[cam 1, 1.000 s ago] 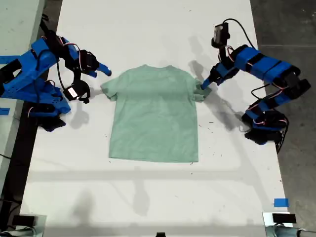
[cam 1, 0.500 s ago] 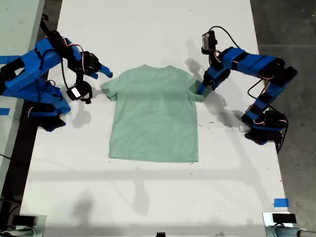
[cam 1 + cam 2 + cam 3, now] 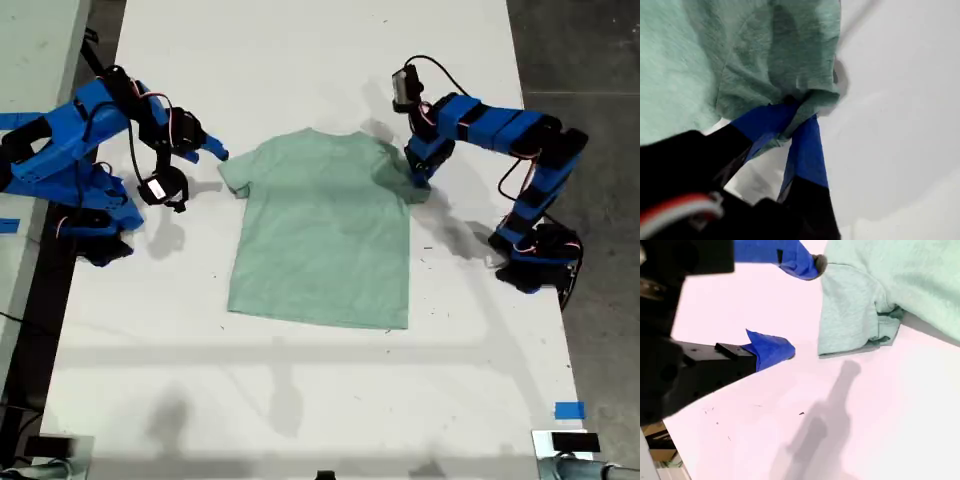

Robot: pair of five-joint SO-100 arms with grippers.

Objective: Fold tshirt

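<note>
The pale mint-green tshirt [image 3: 320, 230] lies flat on the white table [image 3: 300, 400], neck toward the far edge. My first gripper [image 3: 418, 182] is at the sleeve on the exterior view's right. Its wrist view shows the blue fingers [image 3: 807, 145] shut on the bunched sleeve hem of the tshirt [image 3: 690, 60], which is lifted and tucked a little inward. My second gripper [image 3: 205, 162] stands open beside the sleeve on the exterior view's left. It holds nothing. One of its fingertips [image 3: 807, 262] is close to the sleeve edge of the tshirt [image 3: 855, 315].
Both arm bases stand on the table's sides, with loose cables over them. A blue tape patch [image 3: 568, 410] marks the near corner on the exterior view's right. Grey floor [image 3: 600, 60] lies past the table's edge on that side. A second surface [image 3: 30, 50] adjoins on the left.
My first gripper has moved inward and farther from the camera with the sleeve in it. The whole tshirt slid slightly toward the exterior view's right. My second gripper has hardly moved.
</note>
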